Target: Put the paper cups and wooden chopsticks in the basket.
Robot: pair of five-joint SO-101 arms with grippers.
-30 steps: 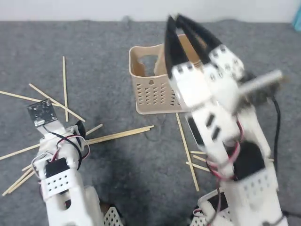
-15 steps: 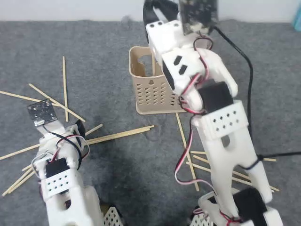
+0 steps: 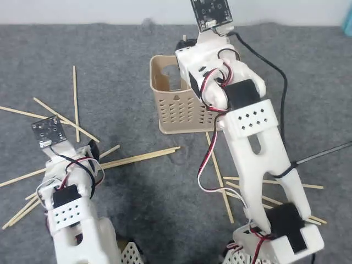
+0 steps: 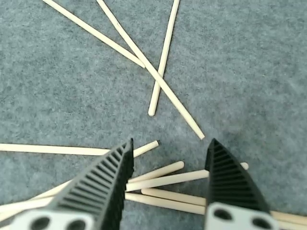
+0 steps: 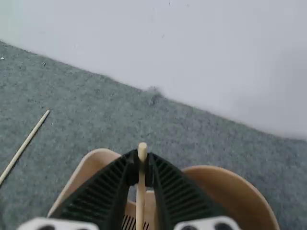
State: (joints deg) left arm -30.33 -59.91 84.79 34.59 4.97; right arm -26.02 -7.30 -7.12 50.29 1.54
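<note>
Down at the near edge, the left gripper [image 4: 171, 143] hangs wide open over the grey mat [image 3: 137, 55], gripping nothing, with a cluster of loose chopsticks [image 4: 163, 179] lying on the mat just below its tips. More sticks [image 3: 220, 176] lie scattered beside the right arm's base. Farther out the basket [image 3: 181, 110] stands upright. Right above its rim, the right gripper [image 5: 141, 160] is clamped tight on a single chopstick [image 5: 142, 149] running along its jaws, the end poking just past the fingertips. Beyond that is the pale wall [image 5: 192, 48].
</note>
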